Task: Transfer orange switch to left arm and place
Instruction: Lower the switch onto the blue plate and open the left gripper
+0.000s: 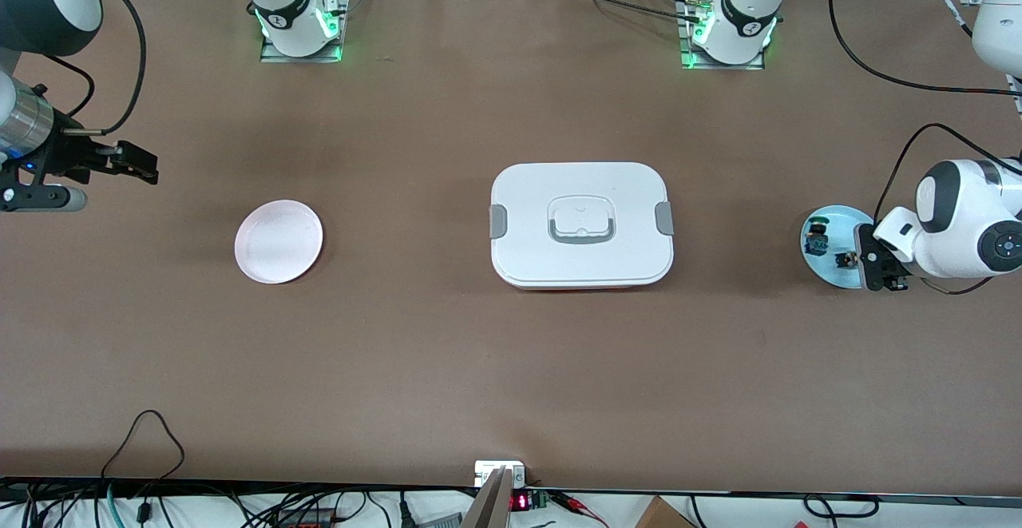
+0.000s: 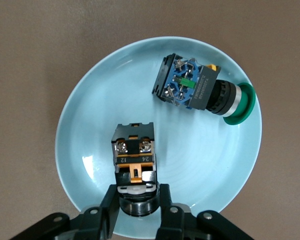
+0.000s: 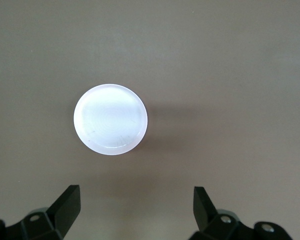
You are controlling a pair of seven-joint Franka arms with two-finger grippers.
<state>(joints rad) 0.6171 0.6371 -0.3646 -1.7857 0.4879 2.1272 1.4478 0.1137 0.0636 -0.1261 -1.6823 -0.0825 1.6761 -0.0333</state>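
Up close, the orange switch (image 2: 134, 167) is a black block with two screws, an orange band and a dark round end, lying on the pale blue plate (image 2: 90, 135) near the tabletop's edge at the left arm's end. The left wrist view shows the left gripper (image 2: 136, 202) with jaws closed onto that round end, beside the green-topped switch (image 2: 200, 90). Mid-tabletop sits the box (image 1: 581, 224). Over the right arm's end, the right gripper (image 3: 135, 200) hangs with jaws spread wide and empty, near a white plate (image 1: 279, 241).
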